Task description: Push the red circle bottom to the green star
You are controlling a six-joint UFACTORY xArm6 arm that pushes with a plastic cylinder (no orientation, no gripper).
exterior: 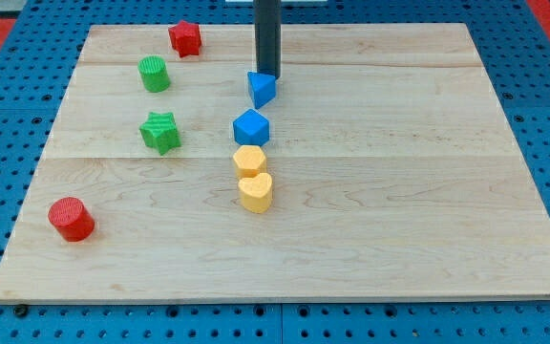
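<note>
- Board (399,191): pale, smooth, matt wood with visible grain.
- Red circle (71,219), green star (160,132): ridged matt plastic.
- Rod (266,33): dark, matt.

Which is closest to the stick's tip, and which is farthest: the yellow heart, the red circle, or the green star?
Measured from my tip in the camera view:
1. Green star, toward the view's left and a little lower.
2. Yellow heart, almost straight below, toward the view's bottom.
3. Red circle, far off at the bottom left.

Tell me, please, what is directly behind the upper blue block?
My tip stands right behind the upper blue block, toward the view's top. The block covers any contact point.
</note>
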